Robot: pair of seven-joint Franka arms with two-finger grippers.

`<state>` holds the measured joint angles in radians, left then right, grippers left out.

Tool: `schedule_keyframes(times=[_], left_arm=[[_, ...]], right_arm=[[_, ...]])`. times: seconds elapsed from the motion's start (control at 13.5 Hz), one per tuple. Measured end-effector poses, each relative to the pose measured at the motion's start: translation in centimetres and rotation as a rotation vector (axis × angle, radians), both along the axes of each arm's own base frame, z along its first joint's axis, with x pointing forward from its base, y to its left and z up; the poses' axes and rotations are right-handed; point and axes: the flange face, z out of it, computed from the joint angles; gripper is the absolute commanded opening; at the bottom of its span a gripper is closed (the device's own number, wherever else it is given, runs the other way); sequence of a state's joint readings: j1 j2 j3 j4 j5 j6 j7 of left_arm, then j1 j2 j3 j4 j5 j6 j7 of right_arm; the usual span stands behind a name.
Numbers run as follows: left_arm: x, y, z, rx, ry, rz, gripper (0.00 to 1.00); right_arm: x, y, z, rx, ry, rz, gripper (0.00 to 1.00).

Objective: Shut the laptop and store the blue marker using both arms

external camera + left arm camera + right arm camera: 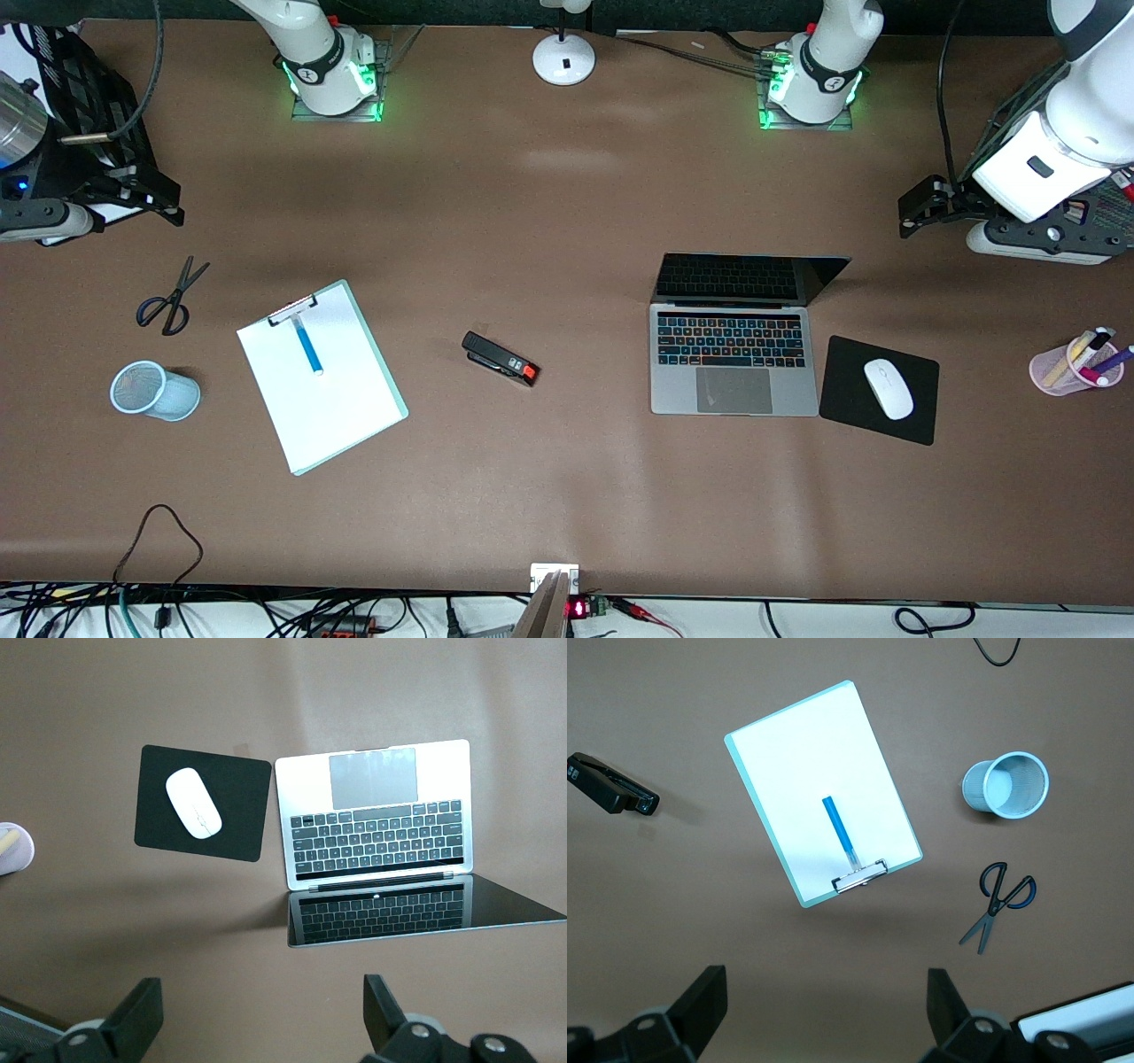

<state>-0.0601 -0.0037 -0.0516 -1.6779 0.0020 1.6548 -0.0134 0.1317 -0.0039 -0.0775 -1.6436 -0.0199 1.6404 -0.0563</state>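
The laptop (733, 372) stands open on the table toward the left arm's end, with its dark screen up; it also shows in the left wrist view (376, 806). The blue marker (308, 346) lies on a white clipboard (332, 399) toward the right arm's end and also shows in the right wrist view (840, 831). My left gripper (261, 1019) is open and empty, high above bare table by the laptop's screen edge; it shows in the front view (926, 206). My right gripper (828, 1014) is open and empty, high above bare table by the clipboard's clip end; it shows in the front view (146, 190).
A black stapler (500, 358) lies between clipboard and laptop. A white mouse (888, 388) sits on a black mouse pad (917, 416) beside the laptop. A pink cup (1054, 368) holds markers. A light-blue mesh cup (155, 390) stands upright near the scissors (171, 297).
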Motion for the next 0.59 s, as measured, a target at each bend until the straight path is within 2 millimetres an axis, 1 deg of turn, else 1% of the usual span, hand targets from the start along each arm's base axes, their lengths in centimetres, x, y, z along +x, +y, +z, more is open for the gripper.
schedule_keyframes(times=[0.3,0.37,0.44,0.52,0.59], left_arm=[[0.0,0.0,0.0,0.000,0.000,-0.001,1.00],[0.0,-0.1,0.0,0.000,0.000,-0.002,1.00],[0.0,-0.2,-0.1,0.000,0.002,-0.004,1.00],[0.1,-0.3,-0.2,0.000,0.003,-0.006,1.00],[0.2,-0.4,-0.4,0.000,0.005,-0.007,1.00]], right_arm=[[0.3,0.0,-0.1,-0.001,-0.001,-0.001,1.00],[0.6,0.0,-0.6,0.003,0.007,-0.002,1.00],[1.1,0.1,-1.6,0.009,0.016,-0.003,1.00],[2.0,0.3,-3.2,0.010,0.024,-0.004,1.00],[3.0,0.4,-5.4,0.007,0.032,-0.004,1.00]])
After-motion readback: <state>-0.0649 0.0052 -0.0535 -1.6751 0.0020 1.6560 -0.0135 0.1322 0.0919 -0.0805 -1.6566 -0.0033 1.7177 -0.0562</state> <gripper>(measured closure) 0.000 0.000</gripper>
